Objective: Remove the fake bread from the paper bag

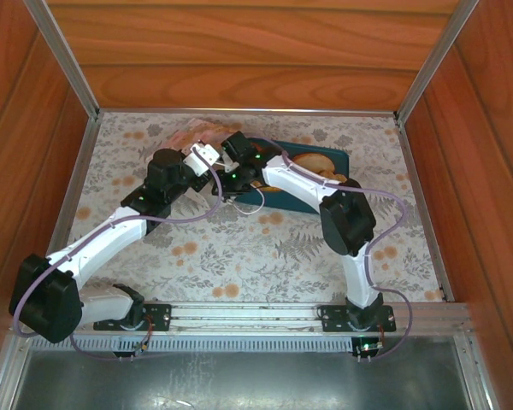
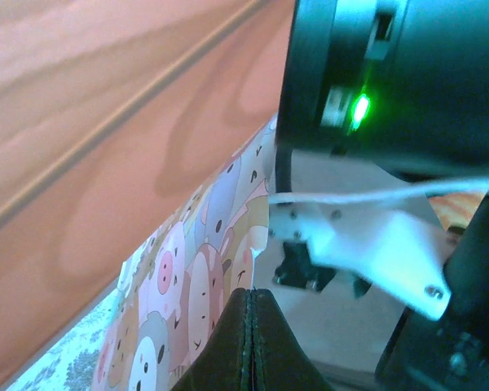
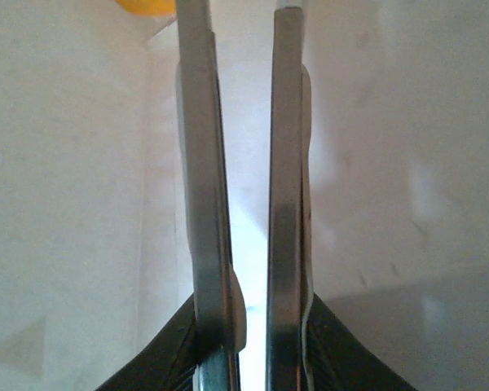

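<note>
Reaching down into the paper bag (image 3: 65, 204), the right gripper (image 3: 246, 32) has plain white paper on both sides. Its two fingers stand very close, with a thin bright gap between them. Nothing shows in that gap, but the tips run off the top of the picture, so I cannot tell if they pinch anything. A small yellow bit, likely a piece of the fake bread (image 3: 147, 5), peeks out at the far end of the bag, just left of the fingers.

The left gripper (image 2: 250, 297) is pressed tight together and looks to pinch the top edge of the bag, holding it open. The bag sits at the far side of the table (image 1: 239, 256), a little left of the middle. Just right of it lies a teal tray (image 1: 325, 151) with what seem to be several golden pieces on it.

To do this step well, I think the left gripper should keep the edge steady so the bag does not fold or tip. The right fingers need to spread a bit, go deeper toward the yellow piece, close on it softly, then lift straight out without catching the paper.

No words or brand names can be read. The outside of the bag shows cartoon animal faces, like pigs and bears.
</note>
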Robot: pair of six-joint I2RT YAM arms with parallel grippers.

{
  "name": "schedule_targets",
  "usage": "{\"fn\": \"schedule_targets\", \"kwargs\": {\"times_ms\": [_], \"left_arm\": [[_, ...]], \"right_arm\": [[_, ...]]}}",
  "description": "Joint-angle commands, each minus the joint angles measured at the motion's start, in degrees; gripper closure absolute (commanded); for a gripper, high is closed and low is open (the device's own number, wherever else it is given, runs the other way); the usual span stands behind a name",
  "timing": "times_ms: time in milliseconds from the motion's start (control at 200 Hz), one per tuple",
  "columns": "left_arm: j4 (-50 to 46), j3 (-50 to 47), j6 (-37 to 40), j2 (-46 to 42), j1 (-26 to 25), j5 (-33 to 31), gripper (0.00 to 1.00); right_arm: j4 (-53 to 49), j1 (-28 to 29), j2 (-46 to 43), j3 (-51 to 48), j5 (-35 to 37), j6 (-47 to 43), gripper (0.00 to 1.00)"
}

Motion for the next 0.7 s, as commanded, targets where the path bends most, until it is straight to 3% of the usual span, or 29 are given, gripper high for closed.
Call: {"fn": "schedule_targets", "kwargs": {"times_ms": [0, 355, 510, 695], "left_arm": [[0.45, -0.97, 1.49, -0.69, -0.29, -2.21, 1.00], [0.45, -1.54, 1.60, -1.40, -0.28, -2.28, 1.00], [0.40, -1.65, 1.60, -1.70, -0.17, -1.09, 1.00], [0.60, -0.13, 0.30, 0.61, -0.18, -3.23, 1.00]], "right_arm": [[0.63, -0.30, -3.73, -0.86, 0.87, -2.16, 1.00], [-1.57, -0.28, -5.65, -1.28, -0.73, -3.65, 0.99], [-3.01, 0.06, -2.28, 1.36, -5.37, -4.07, 0.80], [-2.12, 0.78, -1.82, 1.36, -7.49, -4.00, 0.68]]}}
